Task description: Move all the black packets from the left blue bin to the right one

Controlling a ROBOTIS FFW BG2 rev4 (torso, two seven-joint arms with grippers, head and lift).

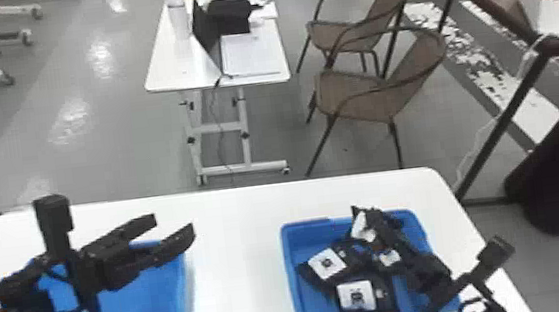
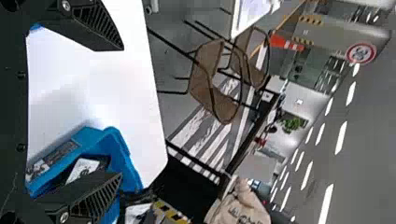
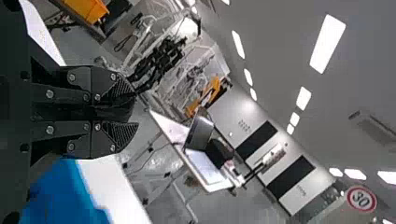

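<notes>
Left gripper (image 1: 174, 222) spread wide, empty; right gripper (image 1: 378, 223) pinching black packet (image 1: 361, 228); white table (image 1: 234, 253), brown chairs (image 1: 347, 91) beyond

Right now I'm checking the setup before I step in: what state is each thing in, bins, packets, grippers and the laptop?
Left blue bin: bare blue where visible, partly hidden
Right blue bin: holding black packets
Black packets: heaped, some white labels facing up
Left gripper: jaws apart
Right gripper: jaws closed on what looks like a black packet
Laptop: open
</notes>
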